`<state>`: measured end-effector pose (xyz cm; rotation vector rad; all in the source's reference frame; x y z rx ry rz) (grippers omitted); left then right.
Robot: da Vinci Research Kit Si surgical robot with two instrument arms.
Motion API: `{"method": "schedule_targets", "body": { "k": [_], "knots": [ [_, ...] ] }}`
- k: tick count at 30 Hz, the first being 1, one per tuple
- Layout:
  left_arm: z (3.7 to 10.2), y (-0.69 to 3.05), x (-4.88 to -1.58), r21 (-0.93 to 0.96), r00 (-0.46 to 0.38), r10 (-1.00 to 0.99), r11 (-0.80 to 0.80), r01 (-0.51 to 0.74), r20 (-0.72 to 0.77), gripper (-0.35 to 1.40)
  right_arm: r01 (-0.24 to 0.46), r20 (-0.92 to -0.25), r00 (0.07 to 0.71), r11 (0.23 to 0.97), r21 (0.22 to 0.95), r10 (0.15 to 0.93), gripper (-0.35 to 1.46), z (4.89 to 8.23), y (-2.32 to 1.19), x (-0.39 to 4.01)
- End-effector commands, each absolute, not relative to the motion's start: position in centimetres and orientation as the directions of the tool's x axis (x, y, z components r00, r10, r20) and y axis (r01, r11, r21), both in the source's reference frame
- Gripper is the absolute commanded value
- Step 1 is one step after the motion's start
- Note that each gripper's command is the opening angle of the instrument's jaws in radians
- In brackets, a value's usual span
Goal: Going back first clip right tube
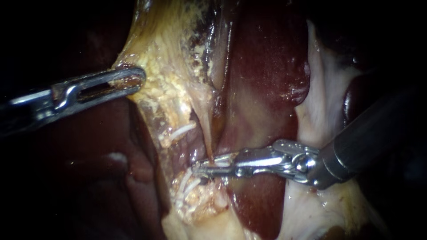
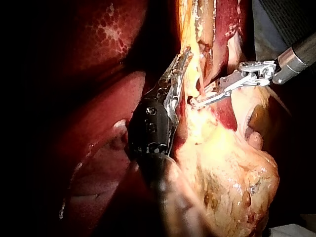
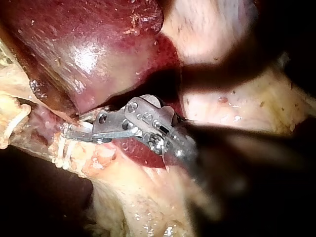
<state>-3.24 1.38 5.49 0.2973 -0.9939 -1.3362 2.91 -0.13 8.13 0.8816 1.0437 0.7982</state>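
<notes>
**Left instrument.** The slender steel left instrument [image 1: 131, 80], with a slotted pincer, enters over the dark red, glossy liver [image 1: 262, 58]. Its pincer is closed on the edge of a yellow, granular band of fatty tissue [image 1: 164, 89]. Both jaws lie together with the fatty tissue clamped at the tip. In the left wrist view the pincer of the left instrument [image 2: 178, 64] runs alongside this band and grips it at the far end.

**Right instrument.** The dark-shafted right instrument [image 1: 207, 166], with a hinged silver pincer, lies across the liver. Its pincer stands a narrow gap apart. A thin, pale, glistening tube [image 1: 205, 138] comes down from the fatty tissue and passes between the jaws near the tip. Firm contact from both sides does not show. Whether a clip sits on the tube at that spot cannot be told. The left wrist view shows the right instrument [image 2: 205, 98] with the same slight opening, just beside the left instrument. In the right wrist view the pincer tip of the right instrument [image 3: 79, 132] rests among pale strands under the liver's edge.
</notes>
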Motion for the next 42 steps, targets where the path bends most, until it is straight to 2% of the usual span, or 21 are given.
{"method": "schedule_targets", "body": {
  "k": [1,2,3,4,6,8,11,15,27,33,37,42],
  "knots": [
    [5.49,1.38,-3.24,0.695,-0.086,-0.900,0.267,0.668,0.428,-0.35,-0.133,-0.375,0.303,0.429,0.894,0.876,-0.35,8.12,-0.14,2.91],
    [5.49,1.38,-3.24,0.695,-0.086,-0.900,0.267,0.668,0.428,-0.35,-0.133,-0.375,0.303,0.429,0.894,0.876,-0.35,8.11,-0.14,2.91],
    [5.49,1.38,-3.24,0.695,-0.086,-0.900,0.267,0.668,0.428,-0.35,-0.134,-0.375,0.305,0.429,0.893,0.876,-0.23,8.10,-0.14,2.92],
    [5.49,1.38,-3.24,0.695,-0.086,-0.900,0.267,0.668,0.428,-0.35,-0.135,-0.374,0.305,0.428,0.894,0.876,0.05,8.09,-0.14,2.93],
    [5.49,1.38,-3.24,0.695,-0.086,-0.900,0.267,0.668,0.428,-0.35,-0.115,-0.426,0.306,0.477,0.872,0.852,0.48,8.08,-0.12,2.95],
    [5.49,1.38,-3.24,0.695,-0.086,-0.900,0.267,0.668,0.428,-0.35,-0.081,-0.498,0.300,0.542,0.837,0.814,0.57,8.06,-0.09,2.97],
    [5.50,1.39,-3.24,0.695,-0.086,-0.900,0.267,0.668,0.428,-0.35,-0.033,-0.581,0.268,0.610,0.791,0.768,0.60,8.02,-0.09,2.98],
    [5.50,1.39,-3.23,0.695,-0.085,-0.900,0.267,0.668,0.428,-0.35,-0.010,-0.632,0.259,0.657,0.754,0.730,0.60,7.97,-0.09,2.96],
    [5.51,1.38,-3.23,0.695,-0.086,-0.900,0.267,0.668,0.428,-0.35,0.005,-0.655,0.261,0.678,0.735,0.709,0.60,8.04,0.04,2.79],
    [5.51,1.38,-3.23,0.695,-0.086,-0.900,0.267,0.668,0.428,-0.35,0.032,-0.664,0.267,0.682,0.731,0.699,0.60,7.95,0.00,2.75],
    [5.50,1.38,-3.22,0.695,-0.085,-0.900,0.267,0.668,0.428,-0.35,0.063,-0.709,0.266,0.722,0.689,0.653,0.60,7.78,0.05,2.59],
    [5.51,1.38,-3.22,0.695,-0.085,-0.900,0.267,0.667,0.428,-0.35,0.085,-0.772,0.247,0.781,0.619,0.585,0.60,7.52,0.28,2.31]
  ]
}}
